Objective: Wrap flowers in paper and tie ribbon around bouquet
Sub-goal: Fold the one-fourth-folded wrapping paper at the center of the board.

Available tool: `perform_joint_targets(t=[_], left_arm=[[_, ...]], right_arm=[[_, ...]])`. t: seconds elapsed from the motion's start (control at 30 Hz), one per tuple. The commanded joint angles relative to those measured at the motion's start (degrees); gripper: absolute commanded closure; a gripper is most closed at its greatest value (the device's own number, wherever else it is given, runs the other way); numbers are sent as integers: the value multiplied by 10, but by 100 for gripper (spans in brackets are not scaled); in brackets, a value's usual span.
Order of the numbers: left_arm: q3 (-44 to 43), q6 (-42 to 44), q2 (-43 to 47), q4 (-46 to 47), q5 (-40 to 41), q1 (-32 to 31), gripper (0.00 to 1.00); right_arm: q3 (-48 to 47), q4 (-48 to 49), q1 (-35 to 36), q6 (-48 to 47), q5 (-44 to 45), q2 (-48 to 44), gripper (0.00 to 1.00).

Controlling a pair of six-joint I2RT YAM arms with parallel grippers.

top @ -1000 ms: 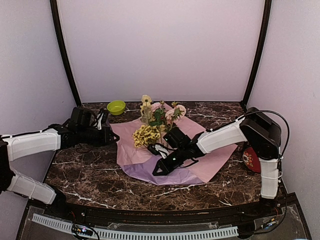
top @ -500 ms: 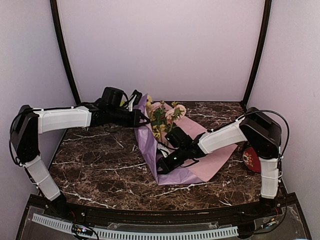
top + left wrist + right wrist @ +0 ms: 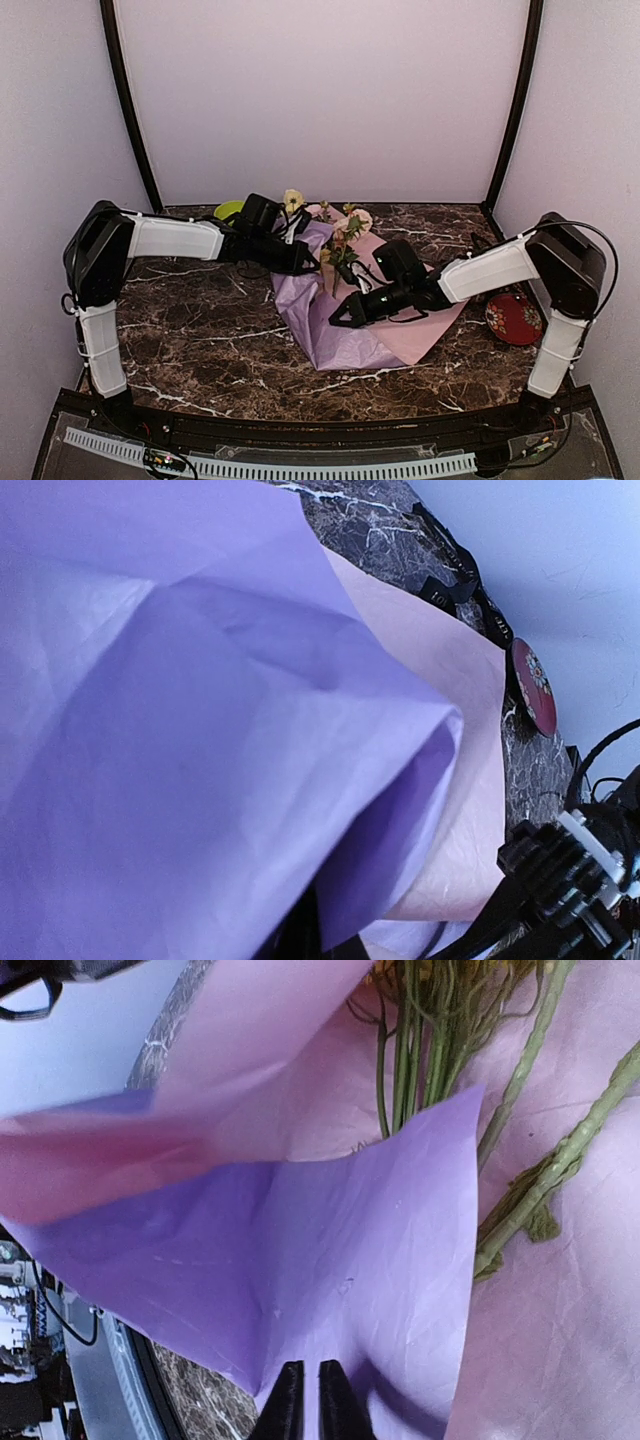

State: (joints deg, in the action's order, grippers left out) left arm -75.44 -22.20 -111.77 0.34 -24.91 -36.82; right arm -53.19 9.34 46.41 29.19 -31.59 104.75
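Left tool (image 3: 300, 258) clenched on the left edge of the paper (image 3: 345, 340), flap lifted and folded right toward the flowers (image 3: 340, 240). Right tool (image 3: 305, 1400) slightly open, tips over the lilac sheet just near of the stems. Can't tell if it pins the sheet or is clear of it. Flowers lie mid-sheet, heads far, stems near, centre of the desk (image 3: 200, 330).

Step, my read: first fold of the wrap, no cone yet. Next: lay the flap across the stems, right tool clears without dragging the sheet.

Ribbon (image 3: 455, 565) untouched, right side, running toward the red dish (image 3: 512, 320). Pale print on it, unreadable. Green bowl (image 3: 232, 210) far left. No other writing.
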Motion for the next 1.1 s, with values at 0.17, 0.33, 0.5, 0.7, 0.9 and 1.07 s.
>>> perform_joint_targets(t=[0.17, 0.33, 0.5, 0.7, 0.9, 1.07], left_arm=[[-53, -7, -29, 22, 19, -5, 100], [-63, -6, -37, 19, 23, -5, 100], [-68, -6, -39, 18, 21, -6, 100], [-73, -1, -38, 9, 23, -6, 100], [-93, 27, -36, -16, 36, -7, 91], [-120, 83, -14, -59, 76, -20, 57]], right_arm=[[-11, 53, -1, 33, 16, -79, 56], [-45, 13, 1, 48, 39, -56, 35], [-76, -20, 1, 52, 59, -33, 37], [-97, -61, 0, 49, 90, -19, 85], [-34, -55, -6, 63, 118, -47, 100], [1, -26, -10, 80, 132, -47, 100]])
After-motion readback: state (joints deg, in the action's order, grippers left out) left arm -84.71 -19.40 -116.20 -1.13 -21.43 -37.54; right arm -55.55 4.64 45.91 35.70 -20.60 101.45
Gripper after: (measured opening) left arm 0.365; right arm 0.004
